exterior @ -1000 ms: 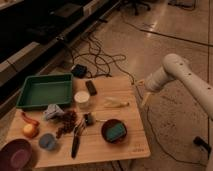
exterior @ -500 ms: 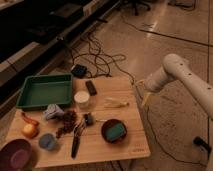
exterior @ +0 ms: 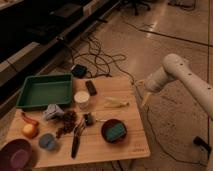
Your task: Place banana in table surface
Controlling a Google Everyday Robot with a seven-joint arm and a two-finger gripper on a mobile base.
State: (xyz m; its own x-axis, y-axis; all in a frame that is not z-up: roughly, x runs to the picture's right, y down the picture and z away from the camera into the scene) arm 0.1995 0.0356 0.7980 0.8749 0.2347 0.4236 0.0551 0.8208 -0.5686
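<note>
Table surface holds banana; pincer beside right edge (arm cropped).

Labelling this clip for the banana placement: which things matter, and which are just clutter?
Job: banana, lying on the table surface; gripper, beyond the table edge nearest the banana.
Lying about: green tray, white cup, orange fruit, purple bowl.

Lab: concrete floor, trailing cables, dark shelving; the tool hangs just beside the table.

The gripper, apparently in the same place as before, just beside the table surface edge nearest the banana.
</note>
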